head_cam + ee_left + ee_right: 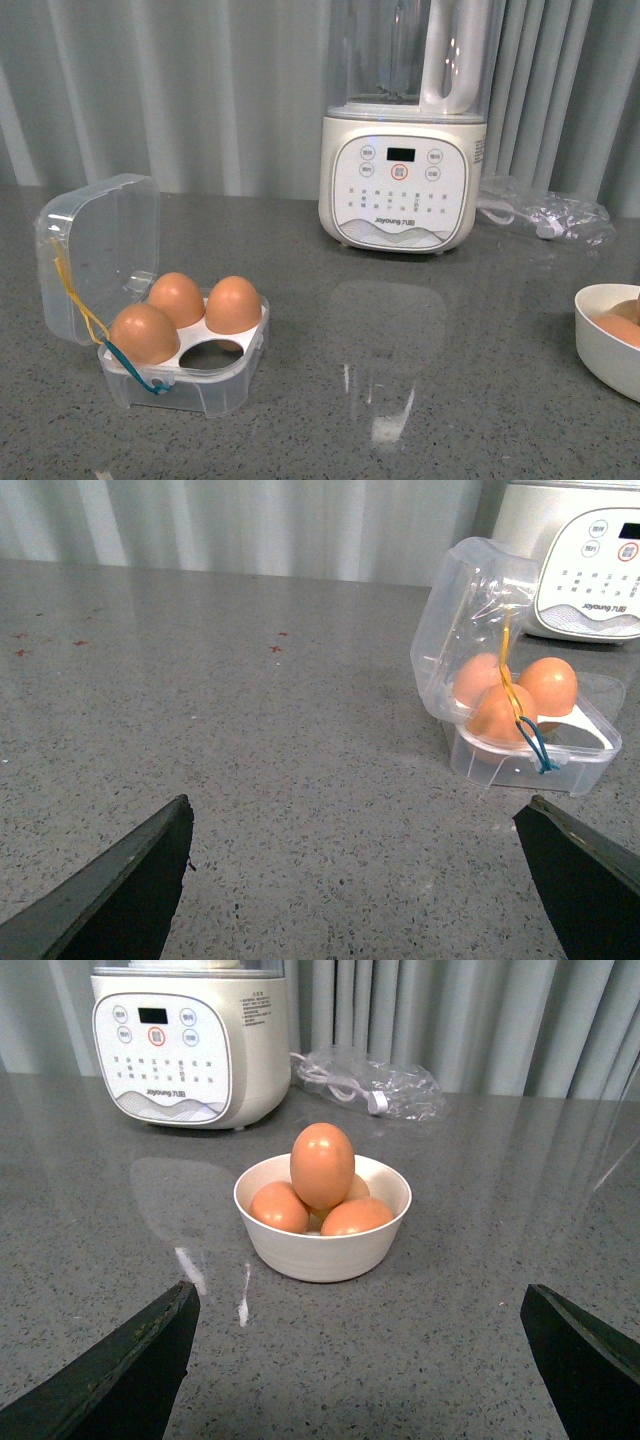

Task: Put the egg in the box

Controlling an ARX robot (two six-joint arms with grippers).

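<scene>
Open clear box (520,765) with three brown eggs (548,685) on grey counter (250,740), left claw (358,802) tips wide apart

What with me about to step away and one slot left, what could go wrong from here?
The top egg stands balanced on the other eggs in the bowl; a clumsy grasp may topple it or crack them.
Only one hole in the box is free, close beside three seated eggs; the lowered egg could strike them.
The cords by the lid could snag during placement.
</scene>
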